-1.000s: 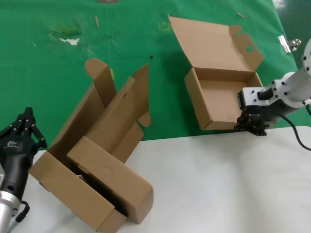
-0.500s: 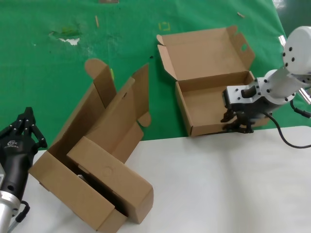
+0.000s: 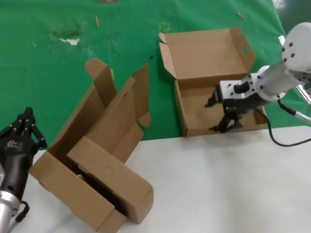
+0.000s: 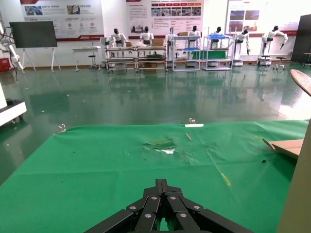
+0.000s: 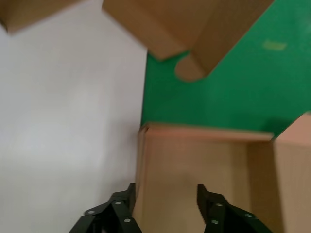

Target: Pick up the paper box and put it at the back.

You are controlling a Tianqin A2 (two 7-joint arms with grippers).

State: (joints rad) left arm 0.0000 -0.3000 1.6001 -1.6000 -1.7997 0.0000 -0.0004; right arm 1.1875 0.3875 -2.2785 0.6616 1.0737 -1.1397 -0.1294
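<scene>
Paper box [image 3: 214, 92]: lid open, on the green cloth [image 3: 73, 68] at far right beside the white tabletop [image 3: 218, 184]; right gripper [image 3: 219, 115], fingers apart astride its near wall; risk: thin wall buckling or slipping; left gripper [image 3: 24, 127] together, parked near left

White rounded right arm [image 3: 291, 63], silver wrist block, black cable, black-fingered right gripper [image 3: 221, 114]; black screw-studded left gripper [image 3: 22, 127].

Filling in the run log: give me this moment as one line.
right gripper: open, fingers straddling front wall of paper box | box: lid open, on green cloth | left gripper: shut, parked near nested boxes
</scene>
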